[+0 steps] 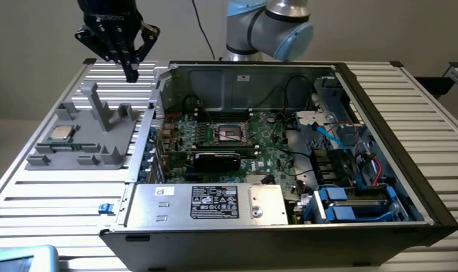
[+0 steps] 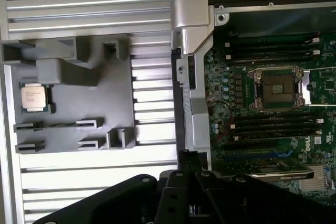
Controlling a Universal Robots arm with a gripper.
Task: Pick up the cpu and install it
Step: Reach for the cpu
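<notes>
View of the workstation from beside the bench. The cpu (image 1: pixel 60 133) (image 2: pixel 35 98), a small flat square chip with a silver-grey metal lid, lies face up in a shallow recess of the grey plastic fixture block (image 1: pixel 100 148) (image 2: pixel 105 103), at the block's end toward the exterior view's left. Being square, it has no evident long axis, and its edges run parallel to those of the block. Fine print on the lid is too small to read. The black end effector (image 1: pixel 131 75) (image 2: pixel 187 162) hangs above the far end of the block, well apart from the cpu, its fingers drawn together on nothing. White lettering on its body is illegible, and the wrist view cuts its lower part off. On the slatted silver bench (image 1: pixel 32 198) (image 2: pixel 79 3) stands the open black computer case (image 1: pixel 410 170); its green motherboard (image 1: pixel 274 150) (image 2: pixel 231 103) carries the square black socket with a metal frame (image 1: pixel 230 133) (image 2: pixel 277 87) and white lettering that appears to read DELL. The black-and-white label (image 1: pixel 213 202) on the silver power supply cannot be read.
</notes>
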